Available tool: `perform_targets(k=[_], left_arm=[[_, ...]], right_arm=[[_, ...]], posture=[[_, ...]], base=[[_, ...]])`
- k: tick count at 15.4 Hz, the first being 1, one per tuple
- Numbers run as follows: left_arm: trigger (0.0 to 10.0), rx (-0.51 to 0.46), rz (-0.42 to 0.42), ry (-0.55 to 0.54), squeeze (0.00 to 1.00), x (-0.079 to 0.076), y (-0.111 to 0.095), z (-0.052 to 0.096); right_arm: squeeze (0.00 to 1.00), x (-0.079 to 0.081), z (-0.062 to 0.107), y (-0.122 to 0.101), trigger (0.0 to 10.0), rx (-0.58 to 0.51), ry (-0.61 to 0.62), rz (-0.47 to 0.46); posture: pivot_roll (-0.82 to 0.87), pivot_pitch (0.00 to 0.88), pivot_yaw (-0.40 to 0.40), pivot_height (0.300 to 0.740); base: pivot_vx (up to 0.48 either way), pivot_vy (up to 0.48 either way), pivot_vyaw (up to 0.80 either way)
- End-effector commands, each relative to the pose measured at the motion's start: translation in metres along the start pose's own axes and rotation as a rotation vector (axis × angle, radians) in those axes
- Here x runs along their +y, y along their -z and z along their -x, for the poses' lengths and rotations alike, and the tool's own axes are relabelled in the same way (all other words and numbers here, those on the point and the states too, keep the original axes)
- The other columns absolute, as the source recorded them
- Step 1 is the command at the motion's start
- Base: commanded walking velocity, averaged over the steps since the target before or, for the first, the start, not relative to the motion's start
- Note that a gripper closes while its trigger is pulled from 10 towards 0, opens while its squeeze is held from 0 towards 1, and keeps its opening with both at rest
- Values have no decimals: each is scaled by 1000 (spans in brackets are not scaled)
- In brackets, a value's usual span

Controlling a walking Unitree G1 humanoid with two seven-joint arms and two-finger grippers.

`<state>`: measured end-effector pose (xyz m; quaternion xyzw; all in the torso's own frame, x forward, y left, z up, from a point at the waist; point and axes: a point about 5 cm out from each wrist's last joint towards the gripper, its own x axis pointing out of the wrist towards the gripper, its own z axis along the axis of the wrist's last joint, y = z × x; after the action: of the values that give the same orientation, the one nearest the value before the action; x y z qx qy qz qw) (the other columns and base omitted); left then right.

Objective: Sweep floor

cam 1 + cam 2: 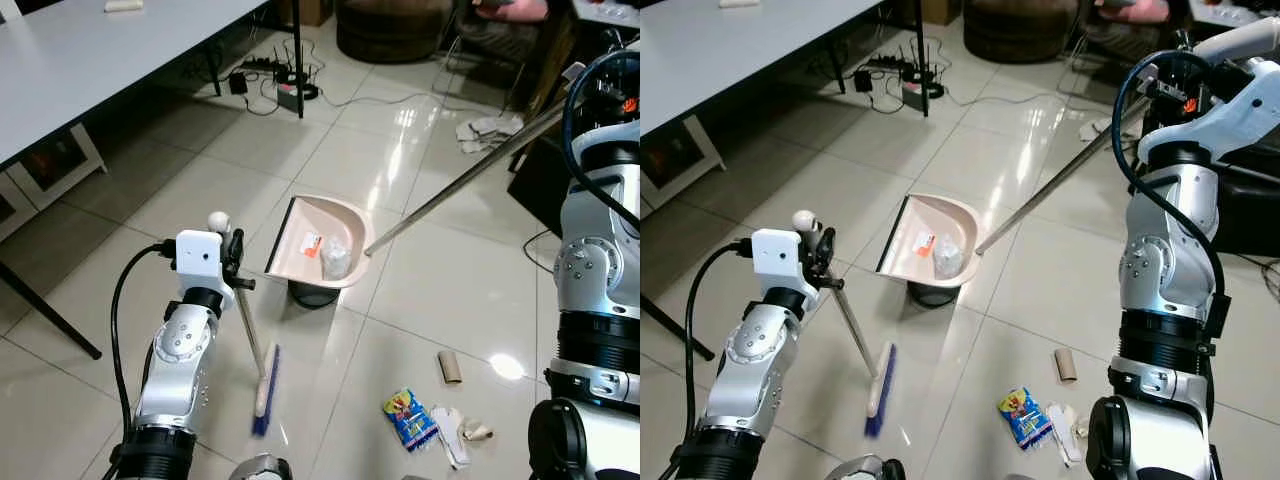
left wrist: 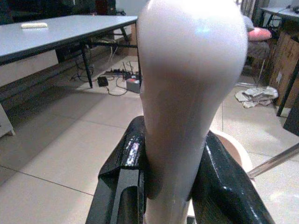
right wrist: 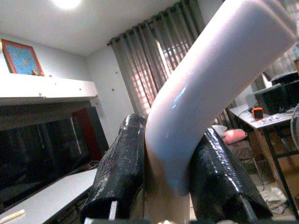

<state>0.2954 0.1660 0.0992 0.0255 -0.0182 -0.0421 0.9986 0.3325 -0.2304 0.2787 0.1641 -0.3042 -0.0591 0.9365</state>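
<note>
Nearest the robot, a blue snack packet (image 1: 404,417), its print too small to read, a cardboard tube (image 1: 450,367) and crumpled paper (image 1: 458,432) lie on open tiled floor (image 1: 190,200), beside the broom head (image 1: 264,388). The left end effector (image 2: 173,186) is clenched on the broom handle (image 2: 187,93), its bristles on the tiles well short of the dustpan (image 1: 325,240). The right end effector (image 3: 163,186) grips the dustpan's long handle (image 1: 460,182); farther off stand a tabletop (image 1: 90,60) edge and cables (image 1: 280,80).

Open tile lies at far centre, beyond the dustpan (image 1: 325,240). Near right, a cardboard tube (image 1: 450,367), snack packet (image 1: 405,417) and crumpled wrappers (image 1: 455,432) litter the floor. Table (image 1: 90,60) and cables (image 1: 280,80) block the far left.
</note>
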Motion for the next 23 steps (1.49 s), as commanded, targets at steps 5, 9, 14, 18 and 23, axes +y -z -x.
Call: perform_targets(k=[5, 9, 14, 18, 23], left_arm=[[10000, -15, 18, -27, 0, -1, -3, 0], [10000, -22, 14, -37, 0, 2, -4, 0], [10000, -30, 10, -16, 0, -1, -7, 1], [10000, -33, 2, 3, 0, -4, -7, -2], [10000, -27, -12, 17, 0, -3, -6, -1]], right_arm=[[0, 10, -8, -11, 10000, -68, -21, -58], [0, 12, -9, -6, 10000, -48, -34, -40], [0, 9, -5, -5, 10000, -44, -29, -29], [0, 6, 1, 1, 10000, -20, -23, -16], [0, 2, 11, 9, 10000, 11, -13, -11]], posture=[[-12, 0, 5, 740], [1, 0, -7, 740], [-4, 0, 16, 740], [-2, 0, 21, 740], [1, 4, 27, 740]], base=[[284, 0, 0], [288, 0, 0], [357, 0, 0], [380, 0, 0], [415, 0, 0]])
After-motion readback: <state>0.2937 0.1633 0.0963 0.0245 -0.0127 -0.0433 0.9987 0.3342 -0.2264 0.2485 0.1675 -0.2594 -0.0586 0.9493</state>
